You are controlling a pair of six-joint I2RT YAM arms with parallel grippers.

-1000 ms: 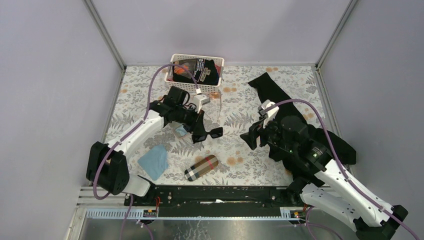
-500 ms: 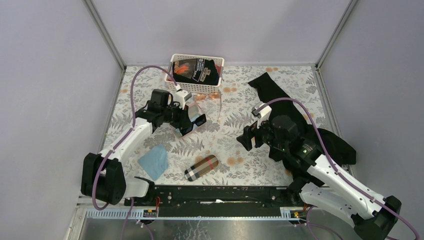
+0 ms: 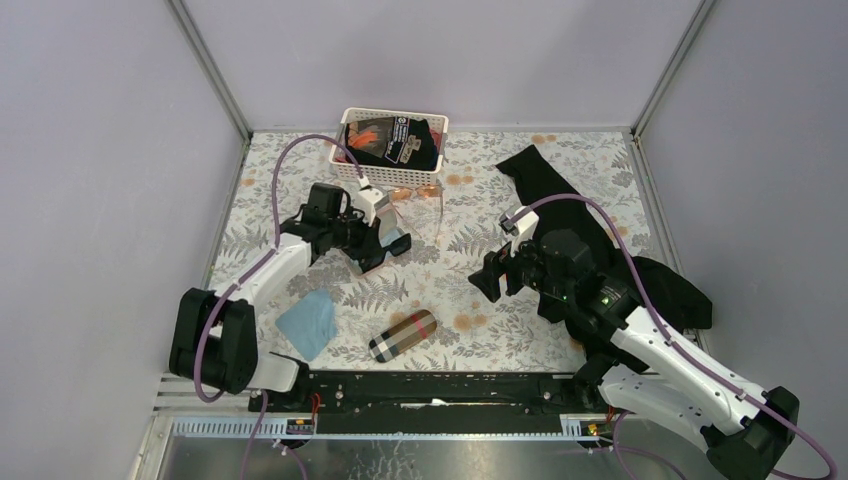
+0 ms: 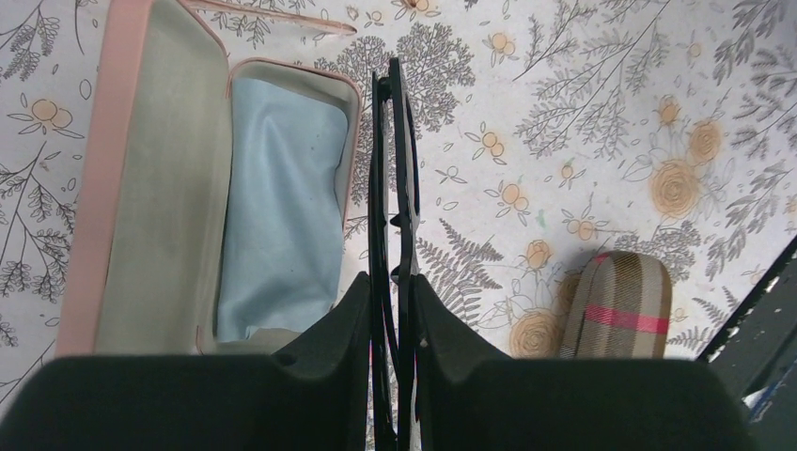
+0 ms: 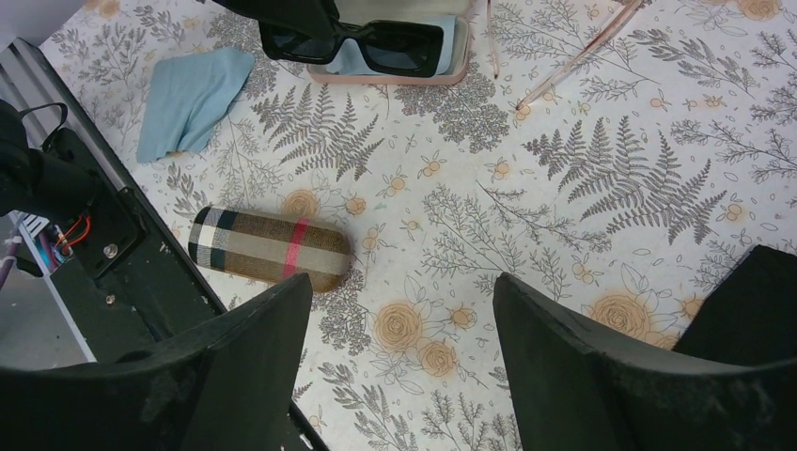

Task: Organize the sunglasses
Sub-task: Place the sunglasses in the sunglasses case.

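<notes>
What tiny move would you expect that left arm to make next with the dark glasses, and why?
Probably a slight shift toward the open pink case, then down. The left gripper is shut on the black sunglasses, which are folded and hang just beside the half lined with the blue cloth.

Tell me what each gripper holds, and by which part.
Left gripper: the black sunglasses, pinched at one end of the folded frame. Right gripper: nothing.

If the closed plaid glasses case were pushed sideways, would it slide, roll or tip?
The closed plaid oblong glasses case has rounded edges, so a sideways push might rock or roll it. It looks like a rigid shell, so it should probably hold its shape when pinched. Lying flat and low on the floral tablecloth, it seems unlikely to tip.
</notes>
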